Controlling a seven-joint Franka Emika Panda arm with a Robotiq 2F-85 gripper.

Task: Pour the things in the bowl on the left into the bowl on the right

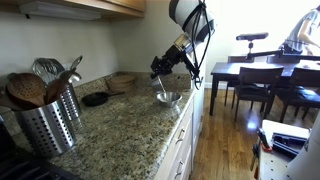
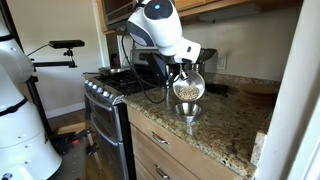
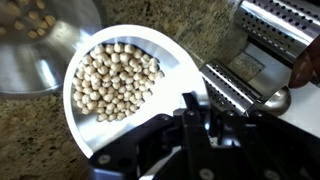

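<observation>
- Currently grips the white bowl [image 3: 115, 75] by its near rim, with the gripper [image 3: 192, 105] clenched tight on that edge.
- Holds the same bowl clear of the granite countertop [image 1: 120, 125], tipped over on its side in an exterior view [image 2: 186, 88] so that the contents face the camera.
- Hangs it just above the metal bowl [image 2: 188, 110], which sits on the counter near the front edge; seen likewise under the gripper in an exterior view [image 1: 168, 98].
- Shows pale round chickpeas [image 3: 112, 80] packed together inside the white bowl, filling most of its floor.
- Shows a few similar pale pieces lying in the metal bowl [image 3: 30, 50], at the upper left of the wrist view, with the white rim overlapping its edge.
- Leaves open whether the two bowls touch; too close to tell.
- Elsewhere on the counter: a perforated utensil holder [image 1: 45, 125] stuffed with wooden spoons [image 1: 25, 88], well apart from the bowls, and a dark dish [image 1: 95, 99] nearer the wall.
- Beyond the counter: a stove [image 2: 105, 90] beside it, and a dining table [image 1: 250, 70] across the room.
</observation>
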